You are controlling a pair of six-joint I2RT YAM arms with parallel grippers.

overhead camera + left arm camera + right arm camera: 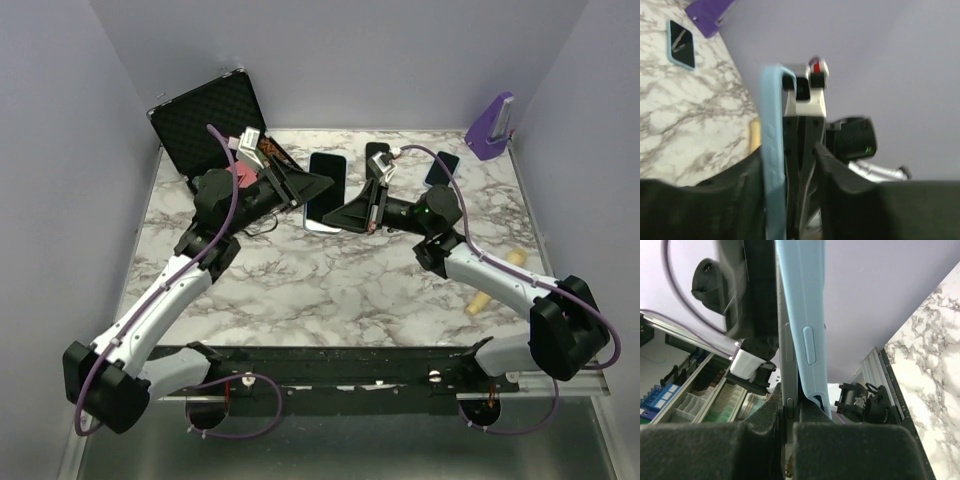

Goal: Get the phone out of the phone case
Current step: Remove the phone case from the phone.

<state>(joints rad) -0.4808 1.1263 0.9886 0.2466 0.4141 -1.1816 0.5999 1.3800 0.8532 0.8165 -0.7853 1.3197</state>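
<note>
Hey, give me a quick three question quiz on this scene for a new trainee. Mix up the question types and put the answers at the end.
1. True or false: the purple stand sits at the far left corner of the table.
2. What colour is the phone case seen edge-on in both wrist views? A black, B light blue, C red.
3. Which arm is the open black box nearer to?

Key: 1 false, the stand is at the far right corner. 2 B. 3 The left arm.
</note>
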